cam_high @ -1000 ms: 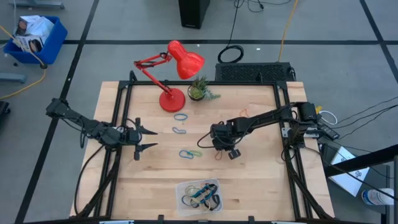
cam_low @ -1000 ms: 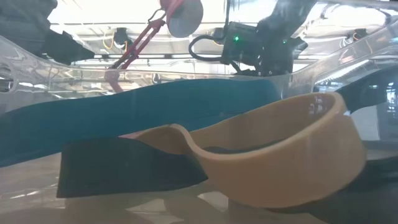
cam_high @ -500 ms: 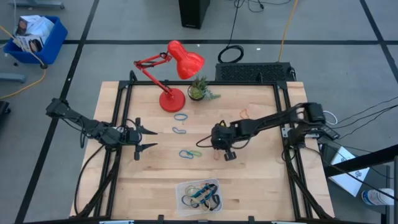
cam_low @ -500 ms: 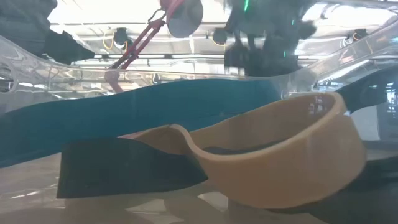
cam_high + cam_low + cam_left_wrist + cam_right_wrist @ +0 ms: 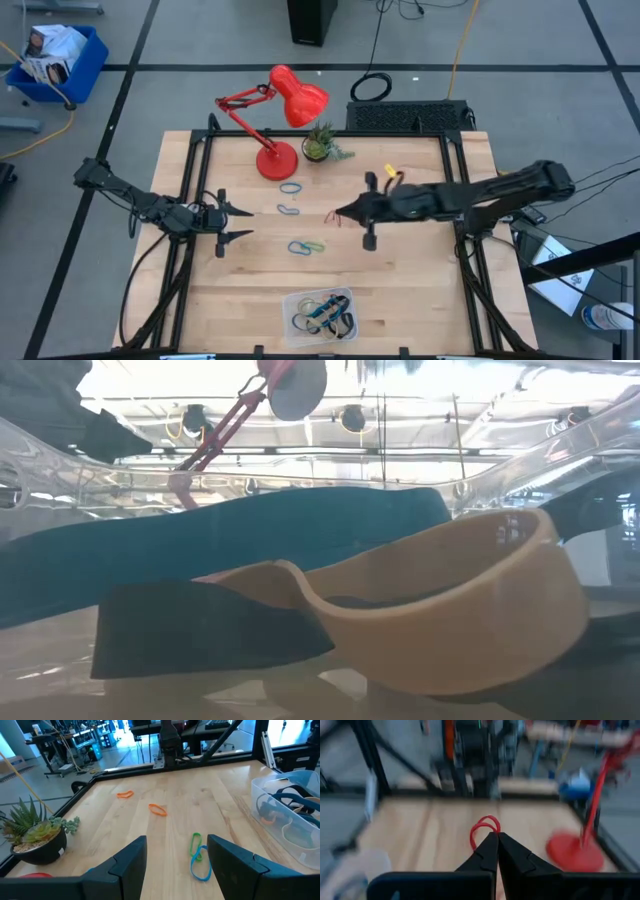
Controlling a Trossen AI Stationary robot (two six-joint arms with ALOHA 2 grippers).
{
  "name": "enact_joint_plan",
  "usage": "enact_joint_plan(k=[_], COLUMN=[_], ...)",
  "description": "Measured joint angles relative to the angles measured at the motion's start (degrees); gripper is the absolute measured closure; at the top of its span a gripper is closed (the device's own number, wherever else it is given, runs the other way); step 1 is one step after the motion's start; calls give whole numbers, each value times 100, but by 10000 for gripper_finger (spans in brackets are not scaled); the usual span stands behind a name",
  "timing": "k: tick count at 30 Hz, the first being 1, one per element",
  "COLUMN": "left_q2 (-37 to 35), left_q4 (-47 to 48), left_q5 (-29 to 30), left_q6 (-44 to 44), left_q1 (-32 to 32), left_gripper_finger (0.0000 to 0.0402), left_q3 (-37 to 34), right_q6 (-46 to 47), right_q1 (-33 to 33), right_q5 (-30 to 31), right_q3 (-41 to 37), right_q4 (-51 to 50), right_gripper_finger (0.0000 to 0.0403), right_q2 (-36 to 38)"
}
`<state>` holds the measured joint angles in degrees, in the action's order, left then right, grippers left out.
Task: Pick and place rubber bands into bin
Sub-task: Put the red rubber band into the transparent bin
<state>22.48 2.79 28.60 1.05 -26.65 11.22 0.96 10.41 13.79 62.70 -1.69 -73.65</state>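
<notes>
Right gripper (image 5: 494,836) pinched on a red rubber band (image 5: 485,826), raised beyond the bin (image 5: 318,312); left gripper (image 5: 229,223) waits open, left of it.

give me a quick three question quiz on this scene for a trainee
1. True or false: the right claw is shut on a red rubber band.
2. Where do the green and blue bands lie? A) in the clear bin B) on the table C) in the plant pot
3. Fill in: the left claw is ____.

Key: 1 true; 2 B; 3 open
</notes>
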Motion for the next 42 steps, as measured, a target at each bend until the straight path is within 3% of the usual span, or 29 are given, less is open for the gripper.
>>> enact_joint_plan(k=[6, 12, 17, 21, 26, 42], left_q2=[1, 0, 0, 1, 2, 2], left_q4=[0, 0, 0, 0, 2, 11], left_q5=[-2, -2, -4, -4, -6, -11], left_q6=[-1, -77, -147, -156, -156, -516], left_q1=[-2, -2, -2, -1, -2, -2], left_gripper_finger=[188, 188, 188, 188, 188, 188], left_q3=[0, 0, 0, 0, 0, -1], right_q6=[-357, -368, -460, -466, -464, 728], right_q1=[270, 543, 856, 1080, 1322, 1934], right_q5=[-32, -47, -43, -34, -38, -357], right_q3=[0, 13, 799, 1943, 2947, 3047], right_q4=[1210, 1271, 19, -1234, -2052, -2398], right_gripper_finger=[403, 403, 403, 403, 403, 403], right_q2=[167, 9, -426, -1111, -2013, -3947])
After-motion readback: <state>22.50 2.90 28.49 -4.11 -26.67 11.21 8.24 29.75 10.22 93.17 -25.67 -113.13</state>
